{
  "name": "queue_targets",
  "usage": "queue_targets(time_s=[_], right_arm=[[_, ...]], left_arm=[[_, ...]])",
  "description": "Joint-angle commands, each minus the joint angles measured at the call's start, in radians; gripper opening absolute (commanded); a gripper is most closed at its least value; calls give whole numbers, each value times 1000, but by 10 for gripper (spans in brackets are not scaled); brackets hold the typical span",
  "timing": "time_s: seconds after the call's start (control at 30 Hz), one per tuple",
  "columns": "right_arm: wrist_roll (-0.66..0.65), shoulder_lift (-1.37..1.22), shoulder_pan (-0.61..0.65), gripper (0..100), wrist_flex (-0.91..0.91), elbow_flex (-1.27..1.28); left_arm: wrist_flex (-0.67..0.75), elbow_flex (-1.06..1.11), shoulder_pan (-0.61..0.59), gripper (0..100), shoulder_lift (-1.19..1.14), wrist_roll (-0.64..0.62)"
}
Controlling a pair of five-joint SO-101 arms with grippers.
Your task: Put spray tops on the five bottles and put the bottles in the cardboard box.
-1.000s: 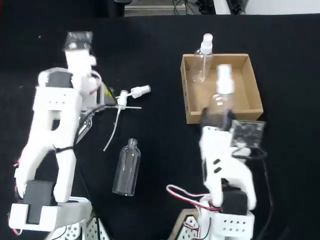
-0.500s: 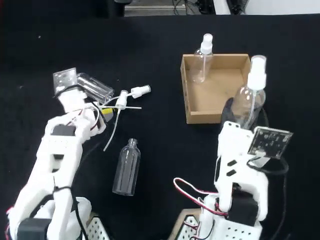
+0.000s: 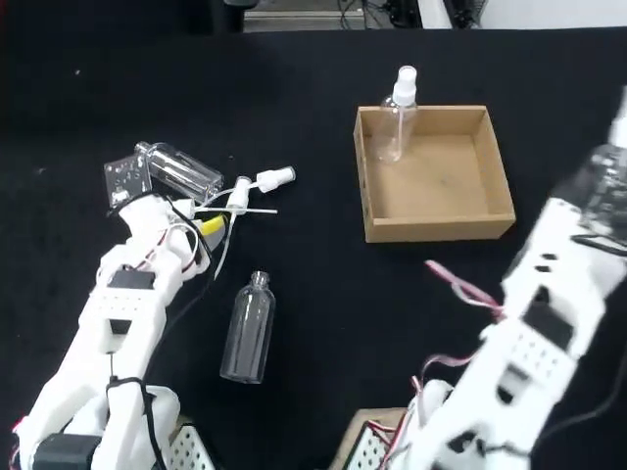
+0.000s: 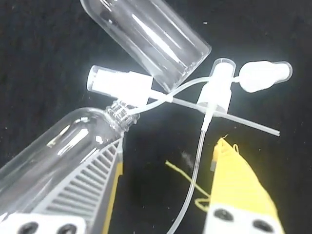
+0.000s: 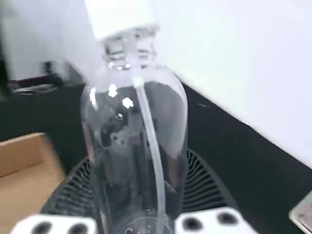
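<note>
**Right jaws:** closed on a capped bottle (image 5: pixel 136 146), held upright. Its white spray top (image 5: pixel 122 19) is fitted and the tube runs down inside. In the high view this bottle is at the right edge of the frame, to the right of the cardboard box (image 3: pixel 431 230) and not over it.

**Left jaws:** wide open, gripping nothing. A spray-top tube crosses the gap between them. They lie left of centre in the high view. A first uncapped bottle (image 4: pixel 63 146) lies against the outside of the ribbed jaw.

**Nearby:** the loose spray tops (image 3: pixel 277 177) lie just beyond the left jaws with their tubes crossed. At least two are there; I cannot confirm a third. A second uncapped bottle (image 3: pixel 181 169) lies beside them at upper left. A third uncapped bottle (image 3: pixel 248 328) lies on the black surface (image 3: pixel 323 98) at lower centre, apart from the rest.

**Box:** a boxed bottle (image 3: pixel 397 122) with its top fitted leans in the upper-left corner.

**Assessment:** one of five bottles is delivered. A second is capped and awaits placing. Three need both tops and boxing, so the task appears under halfway.
</note>
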State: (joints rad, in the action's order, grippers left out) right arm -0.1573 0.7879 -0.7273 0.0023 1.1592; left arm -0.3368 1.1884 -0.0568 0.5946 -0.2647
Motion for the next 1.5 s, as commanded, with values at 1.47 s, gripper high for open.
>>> queue_targets(time_s=[1.47], right_arm=[[-2, -1511, -137, 16, -1235, -452]], left_arm=[[135, 35, 21, 285, 26, -11]])
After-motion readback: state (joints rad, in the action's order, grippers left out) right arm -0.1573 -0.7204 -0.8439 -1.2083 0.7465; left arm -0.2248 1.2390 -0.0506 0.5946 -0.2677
